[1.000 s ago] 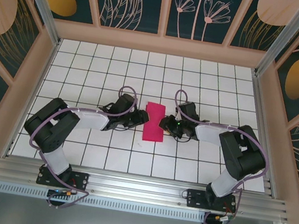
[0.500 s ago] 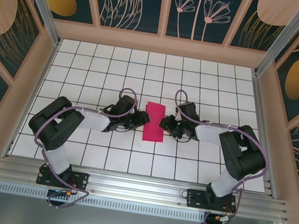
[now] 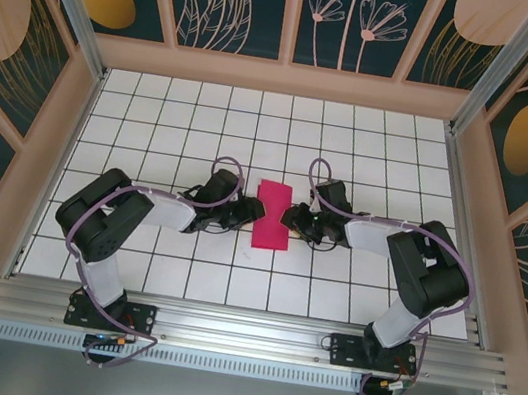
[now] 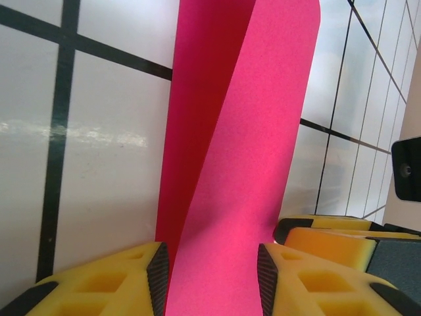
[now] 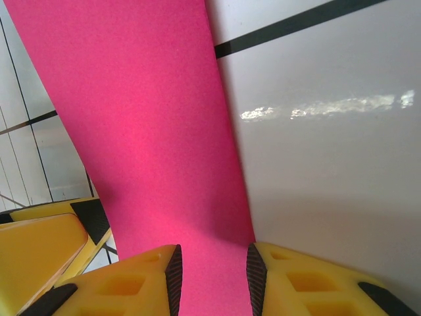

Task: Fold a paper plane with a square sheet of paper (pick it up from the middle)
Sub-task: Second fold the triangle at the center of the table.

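The magenta-pink sheet of paper (image 3: 272, 216) lies on the white grid table as a narrow strip, folded lengthwise. In the left wrist view its upper layer (image 4: 243, 131) rises off the darker lower layer. My left gripper (image 3: 252, 215) sits low at the strip's left edge, open, with the paper running between its yellow fingers (image 4: 212, 280). From the other side, my right gripper (image 3: 290, 220) is open too, and the paper (image 5: 151, 118) passes between its fingers (image 5: 210, 283). The two grippers face each other across the strip.
The tiled table (image 3: 254, 135) is fenced by wooden-framed walls (image 3: 284, 77) on three sides. A metal rail (image 3: 242, 331) carries both arm bases at the near edge. Open tiles lie behind and in front of the paper.
The left arm's elbow has swung slightly to the right and its gripper has edged closer to the paper. The right arm and the paper have hardly moved.
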